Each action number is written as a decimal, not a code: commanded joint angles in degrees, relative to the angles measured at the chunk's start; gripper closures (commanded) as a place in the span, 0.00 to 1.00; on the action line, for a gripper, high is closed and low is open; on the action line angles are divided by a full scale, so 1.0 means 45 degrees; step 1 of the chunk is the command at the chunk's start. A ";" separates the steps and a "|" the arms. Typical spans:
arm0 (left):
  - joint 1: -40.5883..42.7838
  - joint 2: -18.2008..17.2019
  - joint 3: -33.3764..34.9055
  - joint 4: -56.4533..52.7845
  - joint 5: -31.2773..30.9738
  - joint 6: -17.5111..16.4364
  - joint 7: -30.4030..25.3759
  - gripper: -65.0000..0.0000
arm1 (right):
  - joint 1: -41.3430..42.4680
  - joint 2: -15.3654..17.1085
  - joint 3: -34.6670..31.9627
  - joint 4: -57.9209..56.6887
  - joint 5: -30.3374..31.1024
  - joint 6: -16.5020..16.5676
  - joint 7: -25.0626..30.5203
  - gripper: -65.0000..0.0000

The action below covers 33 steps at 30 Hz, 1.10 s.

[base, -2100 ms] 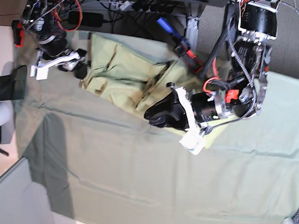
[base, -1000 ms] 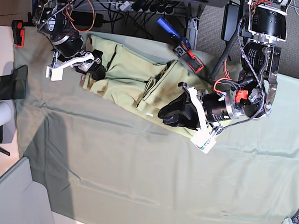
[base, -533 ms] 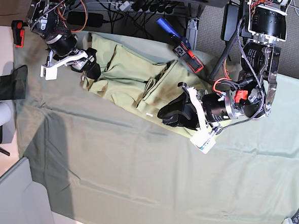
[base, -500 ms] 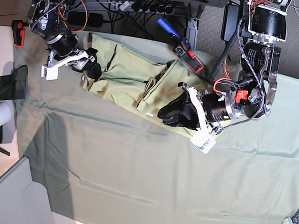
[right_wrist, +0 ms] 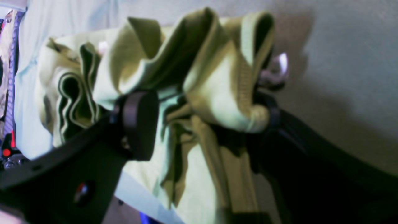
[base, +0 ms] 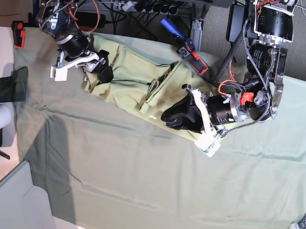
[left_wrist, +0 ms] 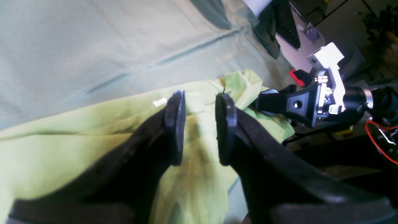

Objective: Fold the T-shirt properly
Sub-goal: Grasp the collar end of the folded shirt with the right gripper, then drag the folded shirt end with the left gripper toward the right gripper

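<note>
Grey-green sheet [base: 138, 186] covers the whole table, with the T-shirt [base: 132, 77] bunched at its far edge. Right gripper [right_wrist: 199, 124] is spread wide around a fold; left gripper [left_wrist: 199, 124] hovers over it, jaws narrowly apart.

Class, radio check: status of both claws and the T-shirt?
Left claw open over T-shirt. Right claw wide, straddling bunched folds. Shirt crumpled, unfolded. Nothing blocking.

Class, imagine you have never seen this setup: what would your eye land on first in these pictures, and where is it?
First, the crumpled yellow-green T-shirt at the far side of the grey-green sheet. Then the two black grippers: the left gripper hovers open above the shirt's near end, and the right gripper straddles bunched folds at the other end.
</note>
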 commanded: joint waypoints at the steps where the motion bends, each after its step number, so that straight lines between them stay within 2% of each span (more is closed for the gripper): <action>1: -0.0170 0.0068 0.0015 0.0209 -0.0301 -0.0168 -0.0272 0.74 | 0.0063 0.0078 0.0029 0.0189 0.0219 0.0495 0.0248 0.35; 9: -0.0170 0.0068 0.0015 0.0209 -0.0316 -0.0168 -0.0277 0.74 | 0.0063 0.0053 0.0029 0.0189 -0.0257 0.0495 0.0952 0.36; 10: -0.0170 0.0068 0.0015 0.0209 -0.0311 -0.0168 -0.0277 0.74 | 0.0063 0.0053 0.0029 0.0189 -0.0262 0.0495 0.0952 0.39; 14: -0.0165 0.0068 0.0015 0.0209 -0.0311 -0.0168 -0.0272 0.74 | 0.0063 0.0049 0.0029 0.0189 -0.0262 0.0495 0.0952 0.74; 19: -0.0151 0.0068 0.0015 0.0209 -0.0311 -0.0168 -0.0272 0.74 | 0.0063 0.0053 0.0029 0.0189 -0.0651 0.0505 0.1239 1.00; 24: -0.0034 0.0068 0.0015 0.0209 -0.0792 -0.0168 -0.0277 0.74 | 0.0063 0.0053 0.0029 0.0185 -0.1443 0.0500 0.1729 1.00; 29: -0.0039 0.0063 0.0010 0.0214 -0.0976 -0.0168 -0.0267 0.74 | 0.0063 0.0112 0.0083 0.0185 -0.2846 0.0491 0.2210 1.00; 33: -0.0039 0.0063 0.0010 0.0209 -0.0976 -0.0168 -0.0185 0.74 | 0.0058 0.0335 0.0398 0.0180 -0.2968 0.0491 0.2205 1.00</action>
